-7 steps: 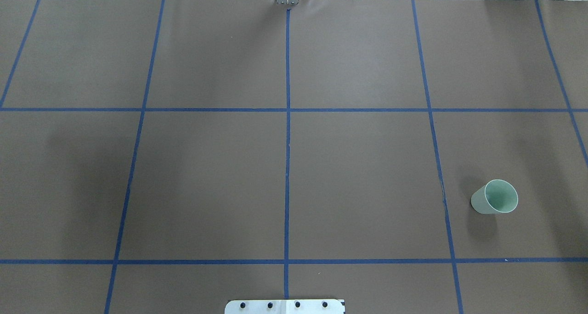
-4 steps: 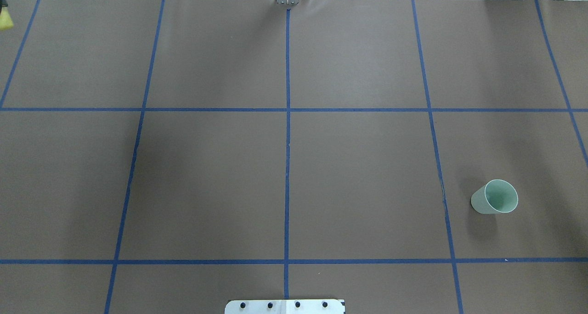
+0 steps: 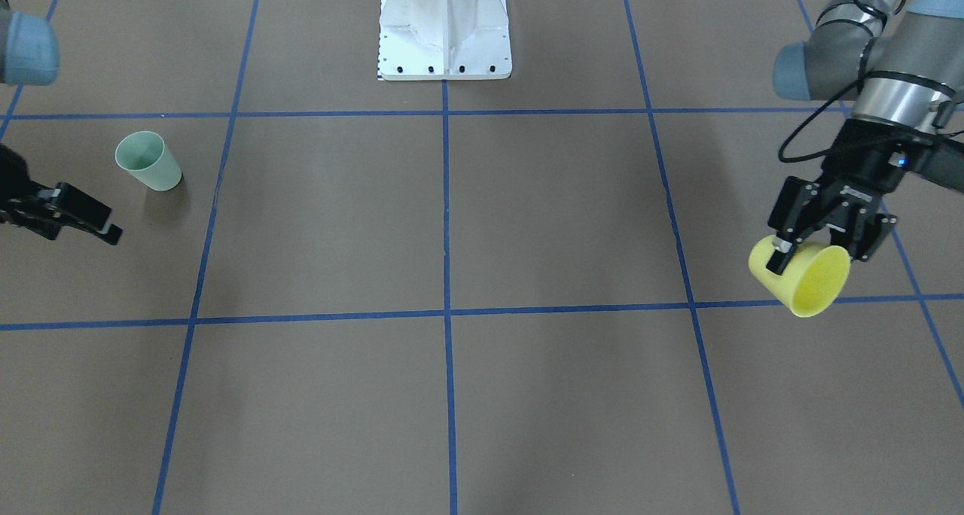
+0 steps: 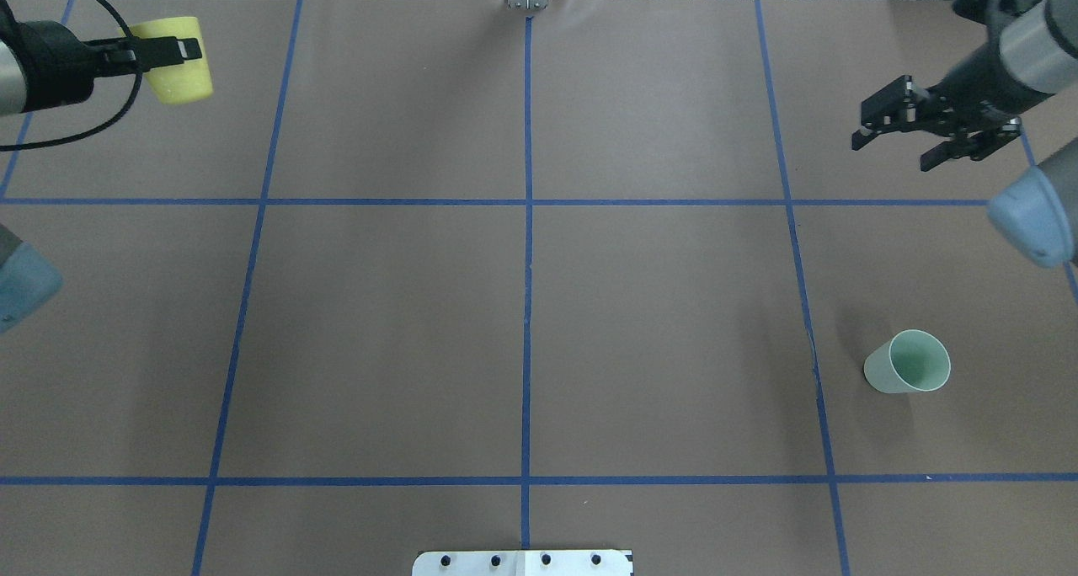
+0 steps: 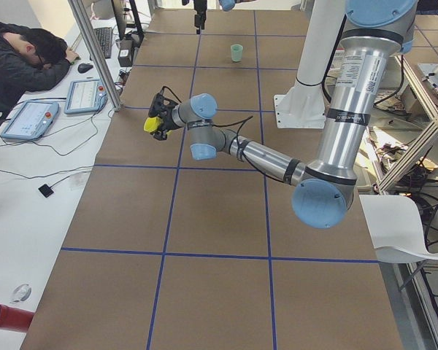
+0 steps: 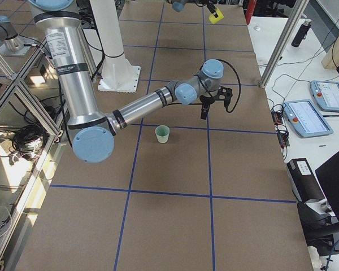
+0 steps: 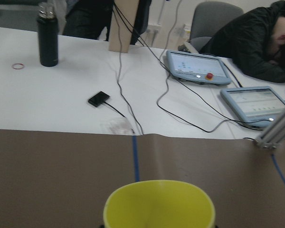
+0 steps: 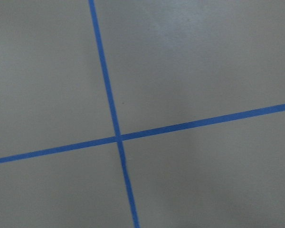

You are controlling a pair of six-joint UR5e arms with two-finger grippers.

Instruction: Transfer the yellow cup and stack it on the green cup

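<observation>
At the far left corner of the table, the left gripper is clamping the yellow cup by its wall. It is holding the cup clear of the surface, tipped on its side, with the mouth facing away from the white base. Across the table, the right gripper is hovering with its fingers spread apart. The green cup is standing upright on the brown cover, nearer the robot than that gripper, well apart from it, near a blue tape line.
</observation>
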